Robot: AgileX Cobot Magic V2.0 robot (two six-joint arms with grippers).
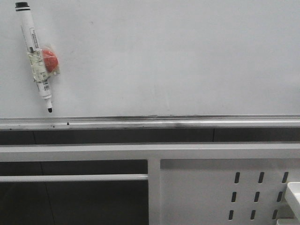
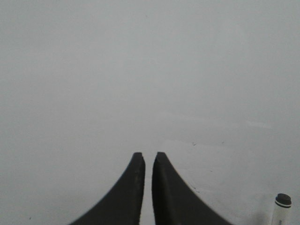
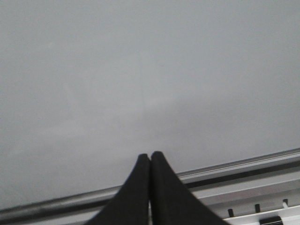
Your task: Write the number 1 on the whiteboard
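Note:
The whiteboard [image 1: 178, 56] fills the upper front view, with its silvery rail [image 1: 150, 123] along the lower edge. A white marker with a black cap [image 1: 36, 56] hangs tilted on the board at upper left, tip down, held by a clear clip with a red piece [image 1: 49, 61]. The number 1 is not in view. Neither gripper shows in the front view. My left gripper [image 2: 148, 155] faces bare board [image 2: 140, 70], fingers almost together and empty; the marker's cap [image 2: 282, 200] is off to one side. My right gripper [image 3: 150, 155] is shut and empty, facing the board [image 3: 140, 70] near the rail [image 3: 243, 166].
Below the rail is a white perforated metal frame [image 1: 225, 187] with dark slots and a horizontal bar [image 1: 70, 178]. A white object's corner [image 1: 294, 194] shows at the right edge. Small dark specks [image 1: 68, 123] lie on the rail.

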